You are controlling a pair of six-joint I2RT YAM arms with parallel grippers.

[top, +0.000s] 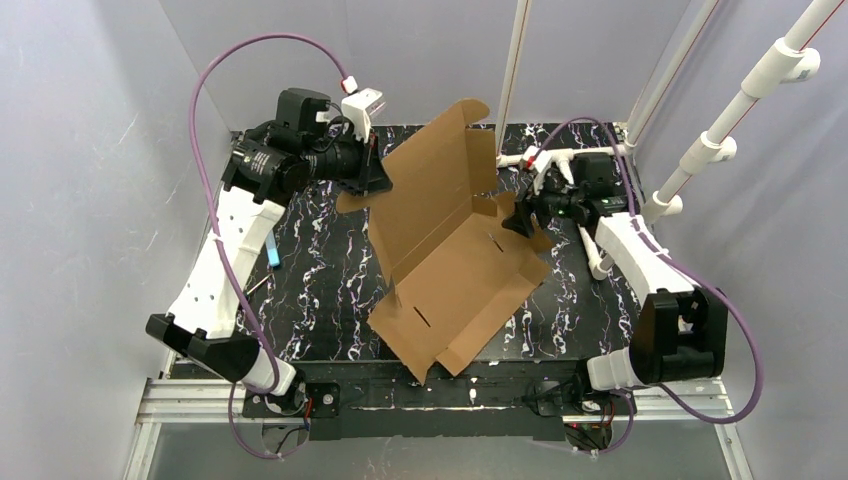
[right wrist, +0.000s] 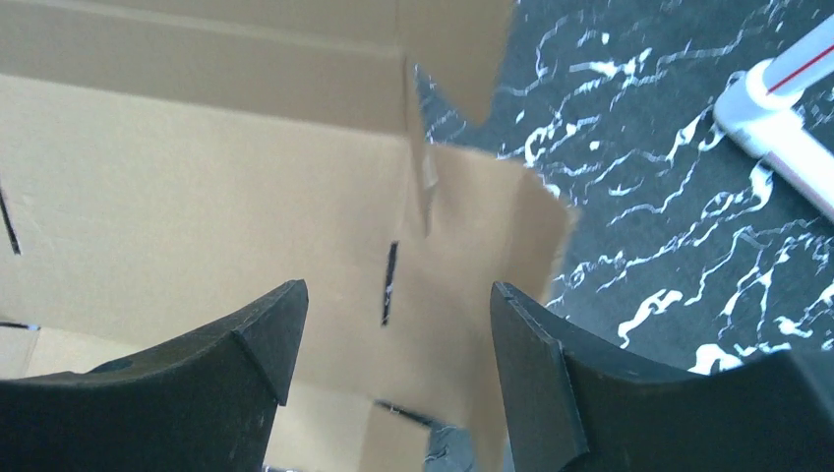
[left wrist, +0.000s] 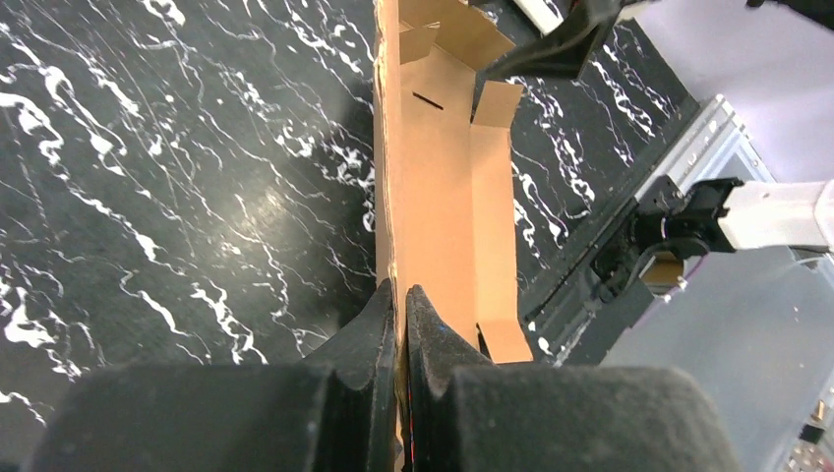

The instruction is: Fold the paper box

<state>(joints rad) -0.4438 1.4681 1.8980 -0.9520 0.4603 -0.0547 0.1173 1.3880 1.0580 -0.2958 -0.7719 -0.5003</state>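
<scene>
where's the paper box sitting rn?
In the top view the paper box lies at the centre of the marbled table, far panel raised. The left gripper pinches that panel's left edge; the open right gripper is at the right flap.

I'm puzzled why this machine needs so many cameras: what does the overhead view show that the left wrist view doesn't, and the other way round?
Only the overhead view shows both arms whole, the left arm and the right arm, their purple cables, and the full outline of the paper box with one panel raised. Only the left wrist view shows, close up, the left fingers pinched shut on the cardboard's edge. Both show the brown box and the black marbled table.
</scene>
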